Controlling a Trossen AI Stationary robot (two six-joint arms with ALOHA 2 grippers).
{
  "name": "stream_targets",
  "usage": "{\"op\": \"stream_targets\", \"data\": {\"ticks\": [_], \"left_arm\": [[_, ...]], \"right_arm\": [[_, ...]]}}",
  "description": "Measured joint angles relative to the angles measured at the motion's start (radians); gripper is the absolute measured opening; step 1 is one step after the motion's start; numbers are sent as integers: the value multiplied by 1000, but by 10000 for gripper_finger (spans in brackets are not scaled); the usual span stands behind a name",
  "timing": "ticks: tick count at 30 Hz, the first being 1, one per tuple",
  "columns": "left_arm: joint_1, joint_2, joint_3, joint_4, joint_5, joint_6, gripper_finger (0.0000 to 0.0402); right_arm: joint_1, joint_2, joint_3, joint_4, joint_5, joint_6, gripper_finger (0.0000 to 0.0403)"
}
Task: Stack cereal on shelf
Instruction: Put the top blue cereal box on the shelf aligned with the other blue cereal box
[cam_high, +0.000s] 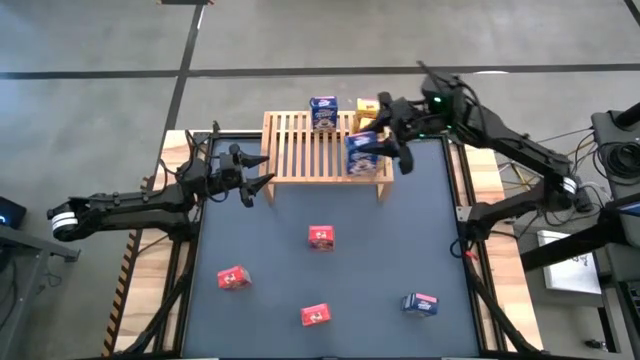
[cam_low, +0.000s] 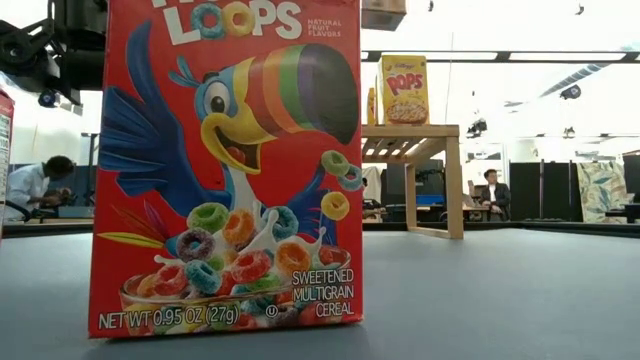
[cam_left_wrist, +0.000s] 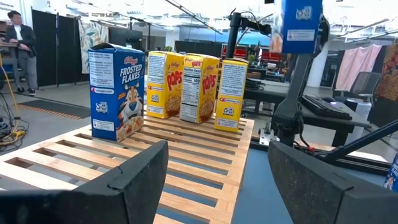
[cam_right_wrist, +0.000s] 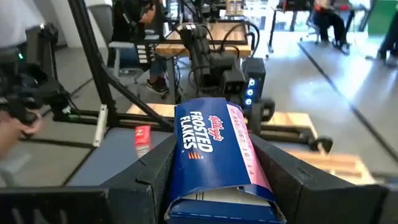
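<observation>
Right gripper (cam_high: 385, 150) was clamped on a blue Frosted Flakes box (cam_right_wrist: 217, 158), one finger on each side, holding it above the right end of the wooden rack (cam_high: 300, 160). Left gripper (cam_high: 255, 178) was open and empty, at the rack's left edge. On the rack: one blue box (cam_left_wrist: 115, 93) and three yellow Pops boxes (cam_left_wrist: 199, 87). Three red boxes (cam_high: 321, 237) and a blue one (cam_high: 420, 303) lay on the mat (cam_high: 400, 250).

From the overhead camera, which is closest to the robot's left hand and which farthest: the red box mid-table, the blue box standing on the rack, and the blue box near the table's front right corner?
From the left hand:
1. Blue box on the rack, at the back edge.
2. Red box, mid-table; close to the first.
3. Blue box near the corner, front right, clearly farthest.
</observation>
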Motion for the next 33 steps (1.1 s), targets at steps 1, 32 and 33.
{"op": "stream_targets", "data": {"ticks": [1,32,33], "left_arm": [[0,0,0,0,0,0,261],[0,0,0,-1,0,10,261],[0,0,0,-1,0,10,261]], "right_arm": [[4,28,26,1,2,-23,168],[-110,415,70,271,65,-104,166],[-110,422,70,271,66,-104,166]]}}
